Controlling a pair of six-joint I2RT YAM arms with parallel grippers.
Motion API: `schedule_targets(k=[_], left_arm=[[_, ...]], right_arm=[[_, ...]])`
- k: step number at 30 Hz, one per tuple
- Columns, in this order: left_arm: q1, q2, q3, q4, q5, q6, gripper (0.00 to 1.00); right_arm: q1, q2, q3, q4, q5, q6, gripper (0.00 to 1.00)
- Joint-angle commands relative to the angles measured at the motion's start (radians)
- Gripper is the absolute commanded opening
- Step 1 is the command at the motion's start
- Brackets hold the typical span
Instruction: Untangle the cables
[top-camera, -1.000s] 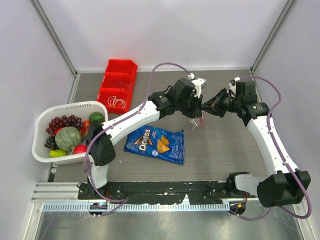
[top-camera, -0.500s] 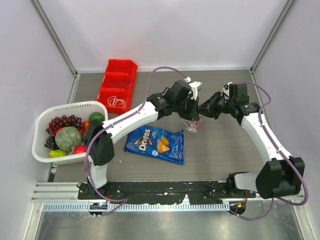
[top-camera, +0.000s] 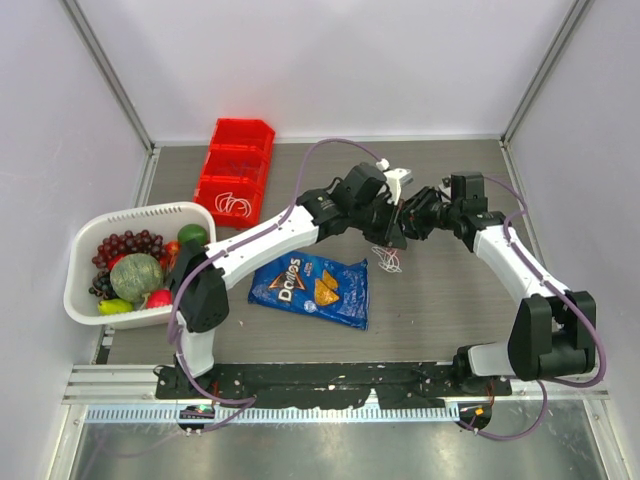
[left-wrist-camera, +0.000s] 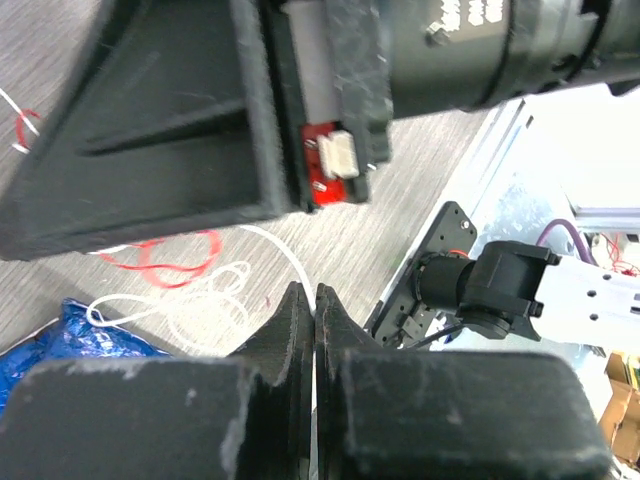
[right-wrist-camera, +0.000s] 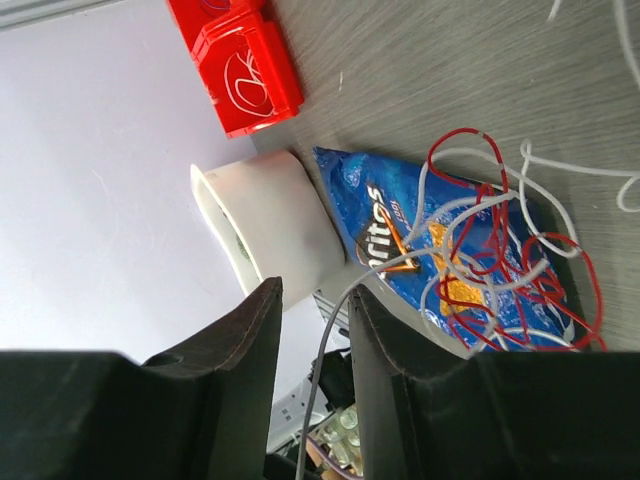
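Separation of the cables (top-camera: 388, 262), bunched under both grippers just beside the chip bag (top-camera: 310, 288), is judged under way: a white strand is pinched by the left gripper (left-wrist-camera: 315, 300), while the right gripper (right-wrist-camera: 313, 292) is spread apart around another, so a fresh grip is called for next.

The thin red and white cables (top-camera: 388, 261) are seen bunched in a tangle of small overlapping loops, slightly right of centre, midway between near and far. One white strand is pinched in the closed left claw (left-wrist-camera: 314, 300).
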Motion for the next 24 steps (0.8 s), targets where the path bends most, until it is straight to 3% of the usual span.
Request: schedule_targets(k=[1, 12, 15, 24], left_arm=[[-0.017, -0.074, 0.026, 0.021, 0.064, -0.009, 0.0], [-0.02, -0.23, 0.016, 0.023, 0.193, 0.007, 0.0], [-0.017, -0.237, 0.084, -0.028, 0.218, 0.017, 0.0], [-0.009, -0.221, 0.414, -0.163, 0.213, 0.046, 0.0]], right_arm=[[0.003, 0.029, -0.007, 0.141, -0.015, 0.065, 0.38], [-0.011, 0.224, 0.088, 0.16, 0.078, 0.004, 0.37], [-0.023, 0.276, 0.117, 0.128, 0.147, -0.05, 0.28], [-0.091, 0.387, 0.167, -0.009, 0.301, -0.226, 0.28]])
